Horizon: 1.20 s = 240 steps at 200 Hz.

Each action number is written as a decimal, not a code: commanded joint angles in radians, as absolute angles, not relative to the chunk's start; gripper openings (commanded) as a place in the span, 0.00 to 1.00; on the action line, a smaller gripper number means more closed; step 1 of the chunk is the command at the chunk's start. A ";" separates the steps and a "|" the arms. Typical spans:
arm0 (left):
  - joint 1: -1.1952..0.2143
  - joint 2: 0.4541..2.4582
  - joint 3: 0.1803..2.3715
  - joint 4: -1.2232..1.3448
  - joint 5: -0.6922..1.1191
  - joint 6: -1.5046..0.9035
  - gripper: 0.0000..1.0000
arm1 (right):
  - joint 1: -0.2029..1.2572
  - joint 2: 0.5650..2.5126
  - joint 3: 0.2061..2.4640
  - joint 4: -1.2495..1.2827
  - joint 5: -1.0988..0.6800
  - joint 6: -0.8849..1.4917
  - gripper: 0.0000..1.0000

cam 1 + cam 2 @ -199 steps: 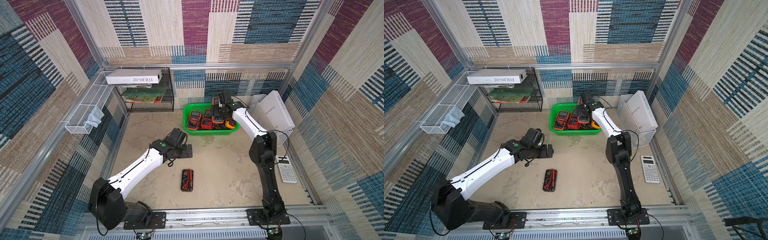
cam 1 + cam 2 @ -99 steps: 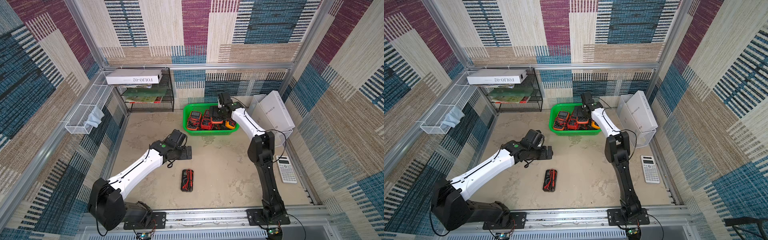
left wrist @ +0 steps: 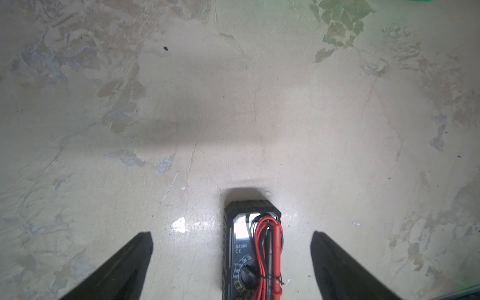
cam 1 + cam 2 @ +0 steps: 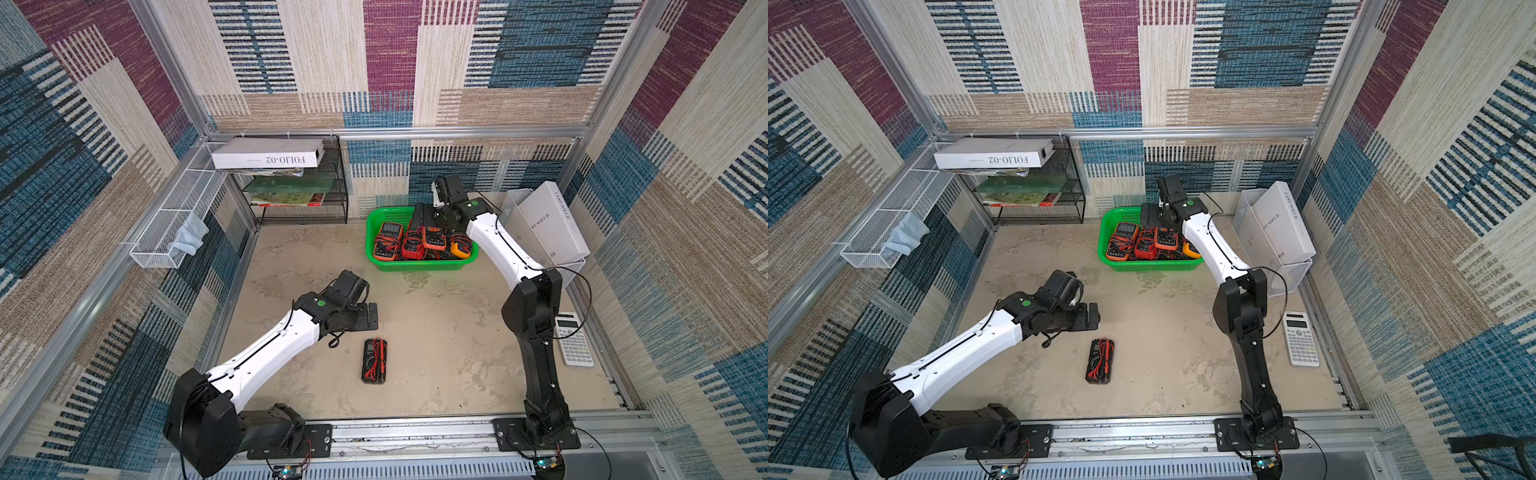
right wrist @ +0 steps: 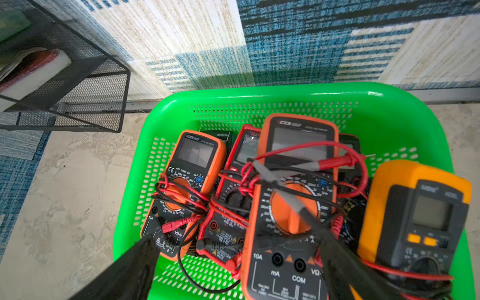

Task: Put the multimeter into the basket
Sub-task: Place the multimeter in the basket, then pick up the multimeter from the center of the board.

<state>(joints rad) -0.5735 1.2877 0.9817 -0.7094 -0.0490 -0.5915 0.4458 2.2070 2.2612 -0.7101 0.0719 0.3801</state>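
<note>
A black multimeter (image 4: 374, 360) (image 4: 1099, 360) with red leads bundled on it lies flat near the middle of the table. My left gripper (image 4: 368, 318) (image 4: 1090, 318) hangs open just behind it. In the left wrist view the multimeter's (image 3: 250, 254) top end sits on the table between the spread fingers of the left gripper (image 3: 231, 235), untouched. The green basket (image 4: 419, 266) (image 4: 1154, 266) (image 5: 285, 91) stands at the back and holds several multimeters. My right gripper (image 4: 428, 218) (image 5: 237, 240) is open above them, over an orange multimeter (image 5: 293, 202) that rests on the pile.
A black mesh rack (image 4: 299, 199) with a white box (image 4: 268, 153) on top stands at the back left. A white wire bin (image 4: 174, 224) hangs on the left wall. At the right are a white box (image 4: 548, 224) in a wire bin and a calculator (image 4: 575, 343).
My right gripper has opened over the basket, and the orange multimeter now lies on the pile. My left gripper has edged slightly toward the black multimeter.
</note>
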 commanded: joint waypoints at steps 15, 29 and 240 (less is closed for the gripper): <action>-0.582 1.253 0.928 -0.721 -0.046 -0.627 1.00 | 0.486 2.087 2.121 -0.656 0.102 0.371 1.00; -0.587 1.240 0.905 -0.721 -0.043 -0.638 1.00 | 0.508 2.026 2.038 -0.619 0.106 0.373 0.99; -0.852 1.371 0.775 -0.574 -0.145 -0.807 1.00 | 0.745 1.345 0.910 -0.280 0.172 0.587 1.00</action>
<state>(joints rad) -0.8448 1.3422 0.7799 -0.6128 -0.1135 -0.7853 0.7452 1.3643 0.9310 -0.3080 0.1490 0.5606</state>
